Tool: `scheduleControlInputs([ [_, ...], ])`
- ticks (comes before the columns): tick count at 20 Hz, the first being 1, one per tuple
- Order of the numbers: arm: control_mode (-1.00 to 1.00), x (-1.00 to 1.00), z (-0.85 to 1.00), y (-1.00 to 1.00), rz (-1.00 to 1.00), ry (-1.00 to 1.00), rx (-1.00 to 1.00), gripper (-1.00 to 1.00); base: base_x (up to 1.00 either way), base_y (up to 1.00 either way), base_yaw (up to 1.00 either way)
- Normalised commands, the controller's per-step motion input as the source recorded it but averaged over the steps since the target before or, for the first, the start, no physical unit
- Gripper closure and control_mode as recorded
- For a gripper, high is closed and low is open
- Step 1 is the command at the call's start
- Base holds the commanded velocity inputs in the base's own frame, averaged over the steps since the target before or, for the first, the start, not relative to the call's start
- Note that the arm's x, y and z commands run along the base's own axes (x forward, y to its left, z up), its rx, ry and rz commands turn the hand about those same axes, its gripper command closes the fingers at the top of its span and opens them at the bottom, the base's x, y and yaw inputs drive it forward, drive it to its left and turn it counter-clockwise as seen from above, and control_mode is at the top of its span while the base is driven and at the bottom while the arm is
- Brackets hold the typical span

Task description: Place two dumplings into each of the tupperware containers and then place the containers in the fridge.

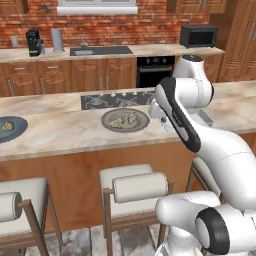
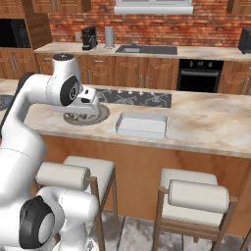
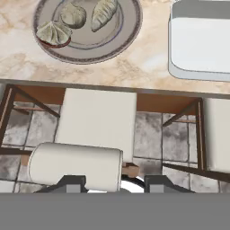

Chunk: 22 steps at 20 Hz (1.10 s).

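Three dumplings (image 3: 73,14) lie on a round grey plate (image 3: 112,45) on the island counter; the same plate (image 1: 125,120) sits mid-counter in the left base view. One tupperware container (image 2: 142,125), pale and empty, stands to the plate's right, and its near end (image 3: 202,45) is at the top right of the hand view. My gripper (image 3: 115,183) hovers over the counter's front edge by the plate, open, with nothing between its fingers. The arm hides most of the container in the left base view. The fridge is out of view.
A dark blue plate (image 1: 7,127) with a pale lump sits at the counter's far left. Padded stools (image 3: 96,130) stand under the counter's front edge. A cooktop (image 2: 135,97) lies behind the plate and container. A sink, oven and microwave (image 1: 198,36) line the back wall.
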Motion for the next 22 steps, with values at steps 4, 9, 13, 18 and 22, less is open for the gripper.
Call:
scheduleControlInputs([
  [4,-1.0,0.25,-0.13,0.1,0.0,0.0,0.0,-1.0,0.0,0.0,0.0],
  [9,-1.0,0.8,-0.24,0.16,0.0,0.0,0.0,-1.0,0.0,0.0,0.0],
  [13,-1.0,0.93,-0.26,0.18,0.0,0.01,0.0,-1.0,0.0,0.0,0.0],
  [18,-1.0,0.98,-0.23,0.22,0.0,0.05,0.0,-1.0,0.0,0.0,0.0],
  [22,-1.0,0.96,-0.23,0.1,0.0,0.1,0.0,-1.0,0.0,0.0,0.0],
])
